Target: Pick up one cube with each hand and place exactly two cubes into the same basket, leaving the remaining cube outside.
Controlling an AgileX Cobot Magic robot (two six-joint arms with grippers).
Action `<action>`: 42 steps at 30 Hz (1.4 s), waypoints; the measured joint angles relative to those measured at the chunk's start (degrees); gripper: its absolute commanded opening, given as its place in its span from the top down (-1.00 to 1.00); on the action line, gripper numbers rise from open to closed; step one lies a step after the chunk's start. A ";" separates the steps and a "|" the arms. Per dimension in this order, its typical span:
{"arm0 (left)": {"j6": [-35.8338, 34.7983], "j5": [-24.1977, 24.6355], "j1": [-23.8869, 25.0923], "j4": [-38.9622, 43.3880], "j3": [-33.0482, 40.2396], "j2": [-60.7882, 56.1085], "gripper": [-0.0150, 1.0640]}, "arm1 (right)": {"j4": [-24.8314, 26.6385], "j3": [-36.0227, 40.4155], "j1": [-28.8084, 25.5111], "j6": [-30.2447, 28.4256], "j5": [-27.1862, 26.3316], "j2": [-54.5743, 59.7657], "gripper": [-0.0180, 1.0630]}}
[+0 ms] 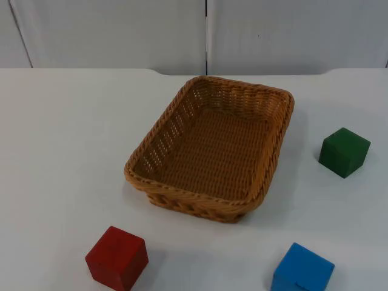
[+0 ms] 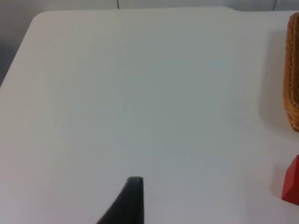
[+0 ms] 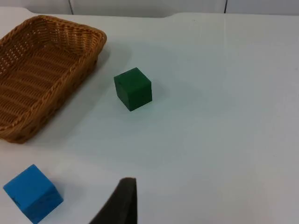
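Around the wicker basket (image 1: pixel 159 142) — three unlabelled cubes (image 1: pixel 117 257), none inside.

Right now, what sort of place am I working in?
Likely a lab test bench: a bare white table top ending at a grey partition wall, with only a wicker basket and coloured cubes set out.

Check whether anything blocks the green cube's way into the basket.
Nothing visible does. The green cube sits alone on bare white table to the right of the basket, which holds nothing, with only open table top between them.
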 measured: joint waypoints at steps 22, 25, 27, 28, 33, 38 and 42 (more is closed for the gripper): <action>0.00 -1.18 0.00 -2.78 -2.77 1.57 -0.97 | 0.00 -6.55 0.00 0.00 -1.67 9.65 -0.98; 0.00 -1.18 0.00 -2.78 -3.17 2.83 -0.97 | 0.00 -7.06 0.00 0.00 -2.15 11.49 -0.98; 0.00 -1.30 0.00 -2.78 -3.79 4.15 -0.97 | 0.00 -7.06 0.00 0.00 -2.91 12.95 -0.98; 0.00 -1.30 0.00 -2.78 -3.79 4.15 -0.97 | 0.00 -7.06 0.00 0.00 -2.91 12.95 -0.98; 0.00 -1.55 0.00 -3.03 -5.37 6.80 -0.97 | 0.00 -7.19 0.00 0.00 -4.29 16.74 -0.98; 0.00 -2.13 0.00 -3.90 -6.55 8.54 -0.97 | 0.00 -8.20 0.00 0.00 -4.86 18.74 -0.98; 0.00 -2.16 0.00 -4.54 -7.16 9.56 -0.97 | 0.00 -9.32 0.00 0.00 -5.10 19.70 -0.98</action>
